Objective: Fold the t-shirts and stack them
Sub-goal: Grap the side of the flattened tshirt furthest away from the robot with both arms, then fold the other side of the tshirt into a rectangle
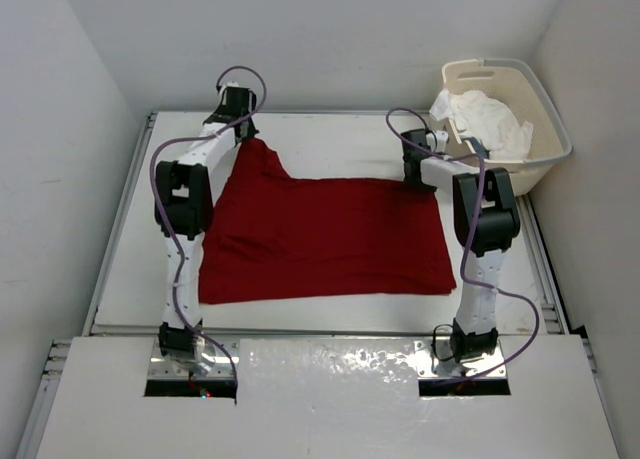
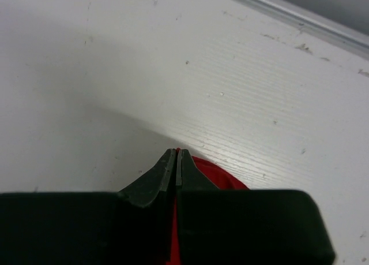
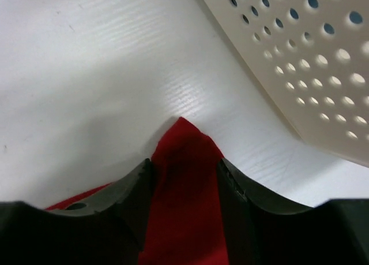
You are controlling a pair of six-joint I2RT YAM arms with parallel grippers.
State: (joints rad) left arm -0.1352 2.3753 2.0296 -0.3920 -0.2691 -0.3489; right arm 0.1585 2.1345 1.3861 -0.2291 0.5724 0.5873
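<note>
The deep red t-shirt (image 1: 325, 237) lies spread on the white table (image 1: 340, 139). My left gripper (image 1: 247, 129) is at its far left corner and is shut on a thin edge of the red cloth (image 2: 228, 175), which is drawn out to a point there. My right gripper (image 1: 412, 169) is at the far right corner. Its jaws stand apart, and a peaked bunch of red cloth (image 3: 184, 178) fills the gap between them. The white t-shirt (image 1: 482, 121) lies crumpled in the basket. The teal-blue shirt is mostly hidden; only a dark scrap shows beside the white one.
The cream perforated laundry basket (image 1: 545, 129) stands at the far right, and its wall (image 3: 300, 63) is close to my right gripper. A metal rail (image 2: 300, 17) edges the table's far side. White walls close in on both sides.
</note>
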